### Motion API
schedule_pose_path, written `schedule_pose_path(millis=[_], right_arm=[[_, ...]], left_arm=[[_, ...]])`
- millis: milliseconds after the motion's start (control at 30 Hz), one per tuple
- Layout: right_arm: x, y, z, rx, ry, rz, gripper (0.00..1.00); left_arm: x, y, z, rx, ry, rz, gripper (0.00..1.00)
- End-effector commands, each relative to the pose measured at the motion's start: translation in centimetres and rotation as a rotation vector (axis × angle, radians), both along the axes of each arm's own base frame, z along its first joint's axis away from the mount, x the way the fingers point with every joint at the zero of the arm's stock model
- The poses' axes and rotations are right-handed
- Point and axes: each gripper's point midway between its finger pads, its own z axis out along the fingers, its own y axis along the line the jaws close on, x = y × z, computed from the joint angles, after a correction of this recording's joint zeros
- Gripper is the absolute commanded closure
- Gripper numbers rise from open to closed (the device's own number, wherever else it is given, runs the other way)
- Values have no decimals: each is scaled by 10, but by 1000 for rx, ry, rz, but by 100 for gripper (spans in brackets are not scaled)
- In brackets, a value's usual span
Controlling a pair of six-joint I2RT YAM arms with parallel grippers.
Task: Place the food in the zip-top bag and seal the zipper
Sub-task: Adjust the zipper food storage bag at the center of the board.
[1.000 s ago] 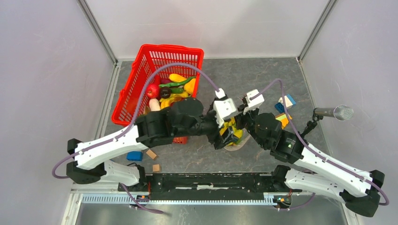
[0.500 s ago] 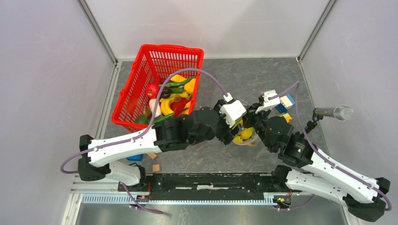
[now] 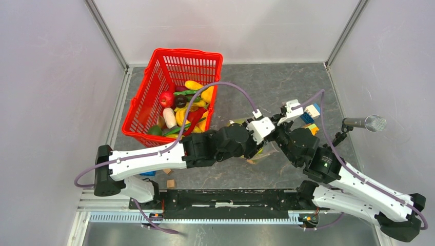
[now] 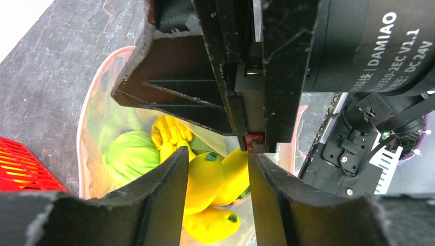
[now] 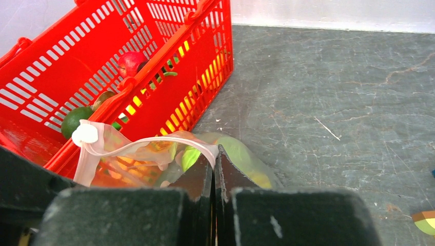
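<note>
At the left a red basket (image 3: pixel 192 66) sits on the worktop (image 3: pixel 256 82), heaped with toy food (image 3: pixel 184 102). Near it the zip-top bag (image 4: pixel 97 128) gapes, with yellow bananas (image 4: pixel 205 177) and a green ball (image 4: pixel 131 154) inside. The left end effector (image 4: pixel 218 156) hovers at its mouth, fingers partly apart, gripping nothing. The right end effector (image 5: pixel 214 154) is pinched tight on the zipper (image 5: pixel 81 161). Building blocks (image 3: pixel 313 110) lie farther right.

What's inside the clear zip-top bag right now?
Inside the zip-top bag, the left wrist view shows yellow bananas and a green cabbage-like ball. The left gripper and a black arm part above it hide the rest.
</note>
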Motion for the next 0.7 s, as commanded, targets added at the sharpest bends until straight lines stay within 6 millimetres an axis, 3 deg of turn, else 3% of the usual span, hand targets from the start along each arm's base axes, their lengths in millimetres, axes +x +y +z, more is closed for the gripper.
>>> schedule_pose_path(millis=[0,133,333,667], right_arm=[[-1,3,43,161,-83,15,100],[-3,3,46,175,-90,24,100],[-8,3,52,204,-100,46,100],[-14,3,51,233,-83,71,100]], left_arm=[[3,-1,-21,18,14,33,52],[7,3,-44,74,11,58,67],[20,5,-81,162,-13,119,72],[54,4,-86,118,-49,266,73]])
